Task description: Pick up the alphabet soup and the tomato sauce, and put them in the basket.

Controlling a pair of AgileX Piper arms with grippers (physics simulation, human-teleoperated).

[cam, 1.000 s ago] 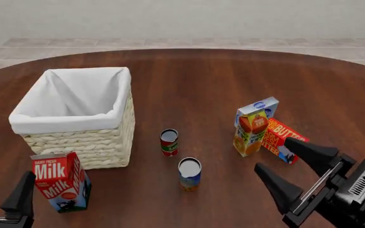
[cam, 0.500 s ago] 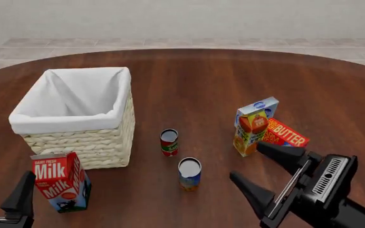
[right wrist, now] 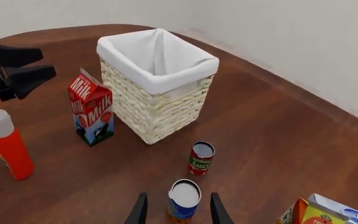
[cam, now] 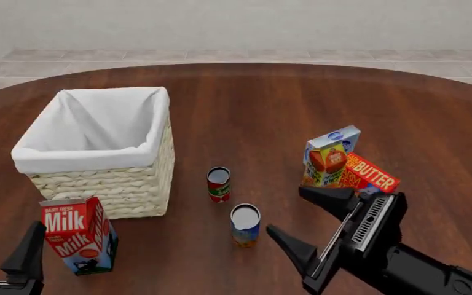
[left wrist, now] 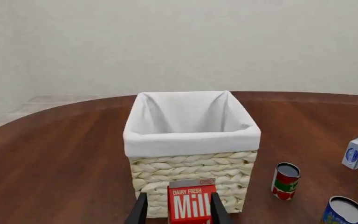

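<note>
The alphabet soup (cam: 245, 225), a blue-and-orange can, stands upright in front of the red-and-green tomato sauce (cam: 219, 184). Both are right of the wicker basket (cam: 80, 161) with its white liner. My right gripper (cam: 285, 210) is open just right of the alphabet soup, a short gap away. In the right wrist view the alphabet soup (right wrist: 184, 200) sits ahead between the fingers, with the tomato sauce (right wrist: 201, 158) and the basket (right wrist: 166, 79) beyond. My left gripper (cam: 5, 236) is open at the near left, holding nothing. The left wrist view shows the basket (left wrist: 191, 140), tomato sauce (left wrist: 285, 181) and alphabet soup (left wrist: 344, 212).
A milk carton (cam: 78, 235) stands in front of the basket, beside the left gripper. An orange juice carton (cam: 328, 161) and a red butter box (cam: 370, 174) stand just behind the right gripper. A red bottle with a white cap (right wrist: 8, 144) shows in the right wrist view.
My right gripper has moved left across the table towards the alphabet soup, staying open. The left gripper and all objects have not moved.
</note>
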